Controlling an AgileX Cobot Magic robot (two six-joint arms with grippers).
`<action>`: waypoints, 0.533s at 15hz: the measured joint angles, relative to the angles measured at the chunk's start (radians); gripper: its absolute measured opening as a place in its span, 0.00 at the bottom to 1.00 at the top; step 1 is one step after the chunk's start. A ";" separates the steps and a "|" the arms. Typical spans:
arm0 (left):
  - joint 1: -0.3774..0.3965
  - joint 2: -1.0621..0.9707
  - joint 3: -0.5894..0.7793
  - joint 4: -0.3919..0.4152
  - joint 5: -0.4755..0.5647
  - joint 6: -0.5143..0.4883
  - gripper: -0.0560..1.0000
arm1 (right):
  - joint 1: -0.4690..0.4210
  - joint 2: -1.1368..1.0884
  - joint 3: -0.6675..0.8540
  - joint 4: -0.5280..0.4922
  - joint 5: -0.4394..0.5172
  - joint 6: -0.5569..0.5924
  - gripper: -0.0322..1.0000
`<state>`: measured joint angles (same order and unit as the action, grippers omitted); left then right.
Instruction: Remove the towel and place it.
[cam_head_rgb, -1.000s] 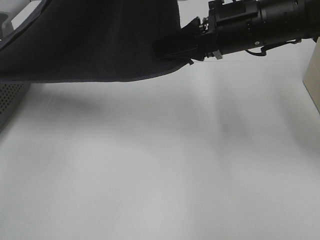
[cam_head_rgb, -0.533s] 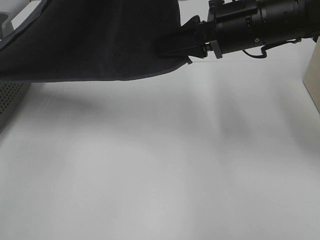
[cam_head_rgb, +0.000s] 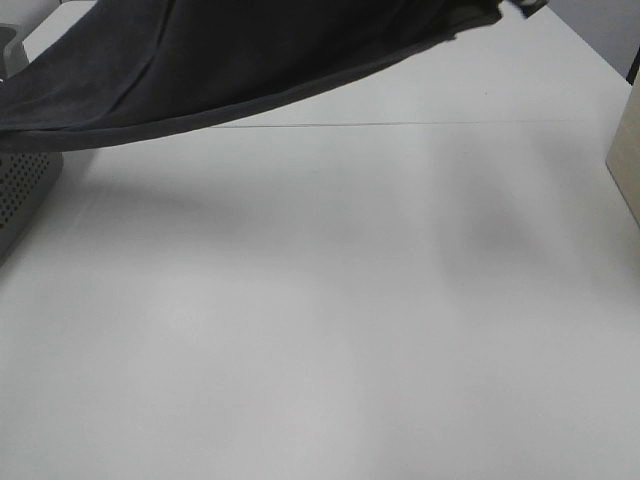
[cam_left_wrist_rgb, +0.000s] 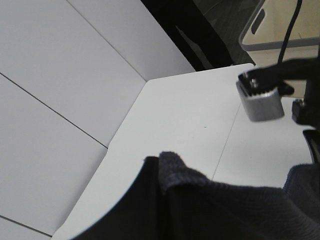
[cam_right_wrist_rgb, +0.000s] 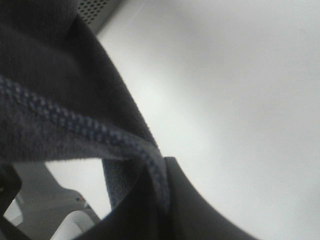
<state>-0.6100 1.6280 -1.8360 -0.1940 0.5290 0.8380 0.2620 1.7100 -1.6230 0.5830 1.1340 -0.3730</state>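
Right gripper (cam_right_wrist_rgb: 160, 200): clamped on the towel (cam_head_rgb: 250, 50). In the right wrist view the blue-grey hem runs down into the pinch between two dark fingers (cam_right_wrist_rgb: 205, 215). In the high view only a dark tip shows at the far-right top edge, where the cloth ends.

Left gripper: shut. Its wrist view is filled low down by dark terry folds, and no jaw gap shows. A grey block (cam_left_wrist_rgb: 260, 102) on a black bracket stands above the cloth; which arm it belongs to is unclear.

Towel: dark charcoal, held up in the air and stretched across the far side of the scene. It rises from the far left to the far right. The lower hem sags in a shallow curve, clear of the table (cam_head_rgb: 330, 330), with a soft shadow under it. The left end hangs over the basket (cam_head_rgb: 22, 190) and hides its top.

Basket: grey, perforated, at the left edge, partly cut off by the frame.

Table: white, with a thin seam running left to right beneath the hem.

Tan object (cam_head_rgb: 626, 165): at the right edge, only a sliver visible.

Wall panels (cam_left_wrist_rgb: 55, 75): white, beyond the table in the left wrist view.
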 joint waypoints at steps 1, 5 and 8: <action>0.024 0.025 0.000 -0.032 -0.033 -0.018 0.05 | 0.000 0.006 -0.171 -0.181 0.037 0.124 0.04; 0.031 0.041 0.000 -0.050 -0.173 -0.023 0.05 | 0.000 0.057 -0.433 -0.381 0.056 0.207 0.04; 0.031 0.050 0.000 -0.050 -0.257 -0.022 0.05 | 0.000 0.079 -0.530 -0.457 -0.028 0.226 0.04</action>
<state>-0.5790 1.6780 -1.8360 -0.2440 0.2720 0.8160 0.2620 1.7890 -2.1530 0.1260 1.1060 -0.1470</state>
